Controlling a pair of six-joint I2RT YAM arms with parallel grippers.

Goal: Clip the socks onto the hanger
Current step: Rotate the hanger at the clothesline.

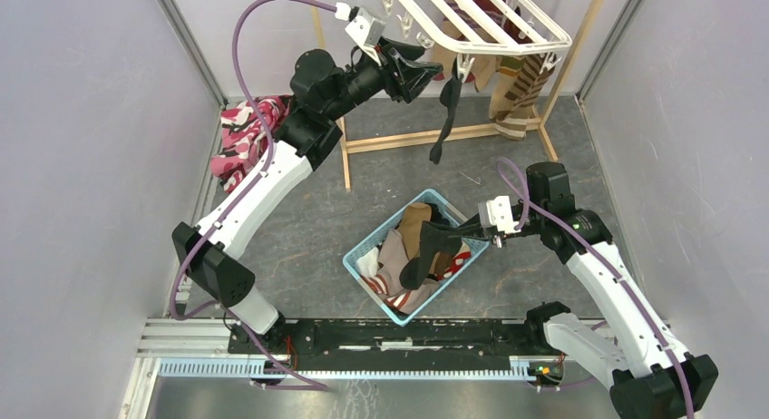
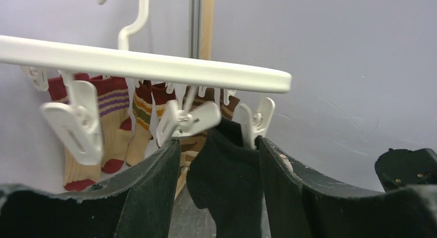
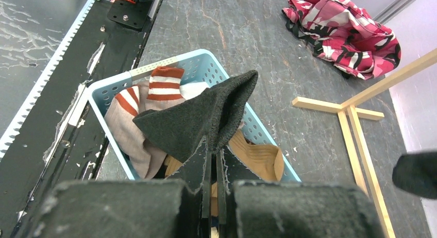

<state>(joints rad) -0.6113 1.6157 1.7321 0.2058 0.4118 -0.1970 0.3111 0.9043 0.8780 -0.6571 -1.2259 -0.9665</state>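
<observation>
Dark grey fabric sock [image 3: 206, 112] pinched in closed right claw [image 3: 212, 163] above light blue mesh basket [image 3: 203, 63]; white plastic clip hanger [image 1: 508, 45] seen beyond, up and leftward; left claw [image 1: 426, 74], spread open, positioned nearer it.

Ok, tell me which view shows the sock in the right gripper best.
Right wrist: the dark grey sock sits mid-frame, pinched in the right gripper above the basket. Top external shows it small, over the basket. Left wrist misses it.

blue basket [image 1: 372, 239] — centre | pink camo cloth [image 1: 240, 138] — far left | wooden stand [image 1: 399, 141] — behind
</observation>
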